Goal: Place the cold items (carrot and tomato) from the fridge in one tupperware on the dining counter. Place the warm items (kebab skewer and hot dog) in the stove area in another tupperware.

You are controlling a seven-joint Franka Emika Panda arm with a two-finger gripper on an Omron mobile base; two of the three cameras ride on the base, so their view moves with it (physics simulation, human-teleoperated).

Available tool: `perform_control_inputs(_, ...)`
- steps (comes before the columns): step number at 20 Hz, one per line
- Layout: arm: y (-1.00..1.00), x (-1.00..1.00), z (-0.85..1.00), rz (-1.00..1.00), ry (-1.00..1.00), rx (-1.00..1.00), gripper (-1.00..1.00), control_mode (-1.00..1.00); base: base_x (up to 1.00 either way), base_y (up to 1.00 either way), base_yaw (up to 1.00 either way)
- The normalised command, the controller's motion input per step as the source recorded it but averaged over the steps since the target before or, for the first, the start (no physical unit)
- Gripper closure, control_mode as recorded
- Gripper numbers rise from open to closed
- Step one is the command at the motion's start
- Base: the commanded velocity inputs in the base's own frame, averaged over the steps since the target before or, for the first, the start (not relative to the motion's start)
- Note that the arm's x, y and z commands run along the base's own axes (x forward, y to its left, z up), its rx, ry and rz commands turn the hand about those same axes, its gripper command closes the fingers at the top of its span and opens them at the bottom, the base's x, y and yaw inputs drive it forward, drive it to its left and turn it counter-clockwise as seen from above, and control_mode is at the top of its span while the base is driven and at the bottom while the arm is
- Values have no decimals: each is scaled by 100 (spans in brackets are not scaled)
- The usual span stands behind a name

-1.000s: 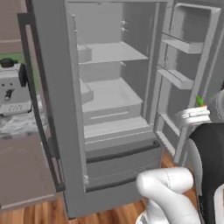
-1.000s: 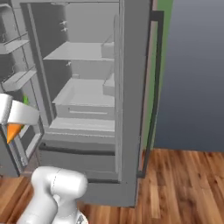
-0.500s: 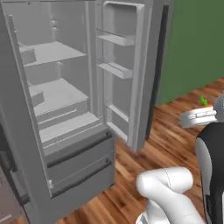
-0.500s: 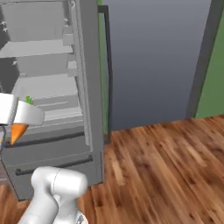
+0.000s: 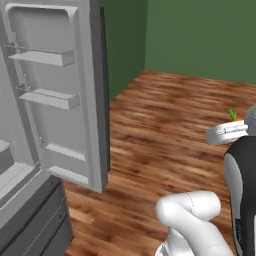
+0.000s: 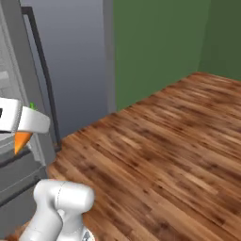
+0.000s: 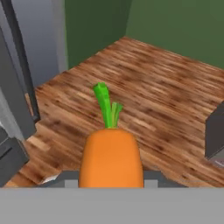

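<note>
In the left base view, an open fridge door (image 5: pixel 55 95) with grey shelves is seen at the left, and a wooden floor (image 5: pixel 165 125) stretches away to a green wall (image 5: pixel 200 35). At the right edge the gripper (image 5: pixel 227 134) is held up beside the arm, and a small patch of orange with green leaves marks the carrot (image 5: pixel 234 117) sticking out above it.

In the right base view, the dark side of the fridge (image 6: pixel 28 113) is seen at the left. The gripper (image 6: pixel 21 123) comes in from the left edge, and the orange tip of the carrot (image 6: pixel 20 141) points downward below it, with a bit of green on top.

In the hand view, the carrot (image 7: pixel 111 157) is seen large and close, pinched between the two fingers with its leafy end pointing away. The jaws are pressed against its sides. The floor (image 7: pixel 144 87) lies beyond it, with the fridge (image 7: pixel 17 87) at the left and a dark grey object at the right edge that cannot be identified.

The carrot looks smooth and tapered, so it could be judged likely to slip from the grip if the base turns sharply. The open fridge door stands near the base and could be clipped. No container or dining counter can be made out ahead.
</note>
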Motion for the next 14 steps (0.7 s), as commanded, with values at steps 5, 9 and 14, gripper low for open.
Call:
perform_control_inputs(5,0,0,0,0,0,0,100,100,20,-39,-64)
perform_control_inputs(9,0,0,0,0,0,0,100,100,60,-44,-56)
perform_control_inputs(14,0,0,0,0,0,0,100,100,83,-26,-48)
